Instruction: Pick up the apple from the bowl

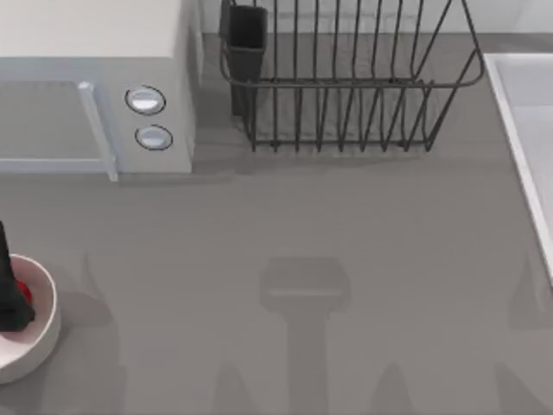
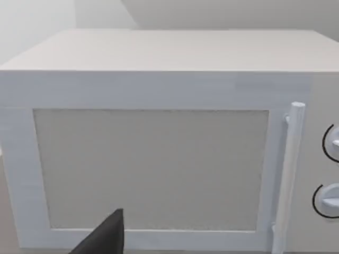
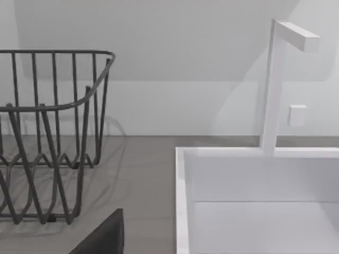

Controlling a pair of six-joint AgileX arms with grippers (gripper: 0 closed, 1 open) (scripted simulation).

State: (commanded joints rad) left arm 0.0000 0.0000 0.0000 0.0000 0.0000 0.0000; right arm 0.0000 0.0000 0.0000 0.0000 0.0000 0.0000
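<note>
Left gripper [image 1: 10, 298] down in bowl [image 1: 45, 333] over apple [image 1: 25, 291] (far left of table), grip can't tell

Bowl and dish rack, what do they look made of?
Bowl: looks like glazed ceramic or plastic; off-white, smooth thick rim, no texture. Rack: dark thin bent rods, likely coated metal wire, matte. Both are guesses from the look alone.

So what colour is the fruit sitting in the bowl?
Bright red; the apple shows best in the top view, beside the left gripper.
</note>
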